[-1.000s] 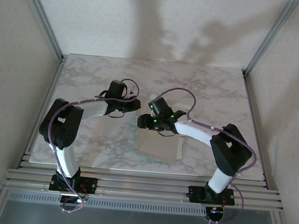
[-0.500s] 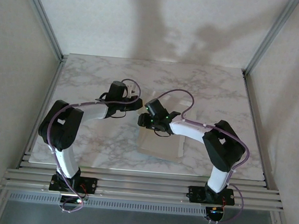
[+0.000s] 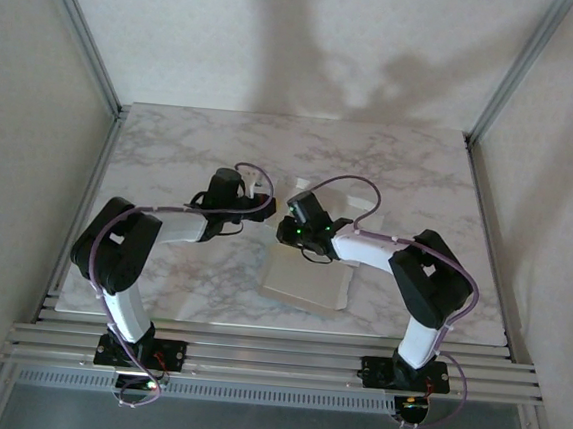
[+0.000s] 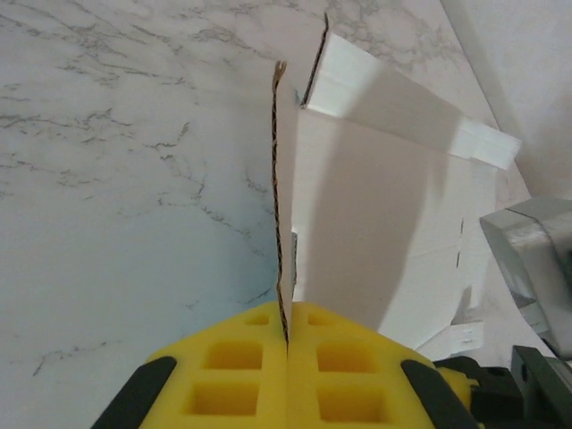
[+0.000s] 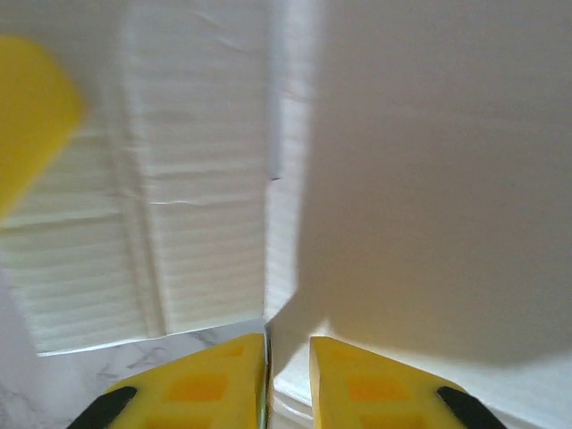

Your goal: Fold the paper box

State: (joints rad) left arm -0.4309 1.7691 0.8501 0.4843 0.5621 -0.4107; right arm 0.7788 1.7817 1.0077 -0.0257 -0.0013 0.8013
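Right fingers have drawn in sharply over the last second, and that wrist has rolled toward the middle. Nearest the arm bases, the paper box [image 3: 306, 281] lies pale side up on the marble table [image 3: 172, 144], its far edge hidden under the right gripper. Left gripper [image 4: 288, 335] is clamped tight, its yellow pads [image 4: 232, 366] pressed onto a raised card wall seen edge-on. Right gripper [image 5: 288, 362] has a slim gap at a fold line; whether it grips the card, I cannot tell. A yellow blur [image 5: 27, 116] at the top left of its view is too soft to name. Further back, a white flap [image 4: 393, 98] stands up.
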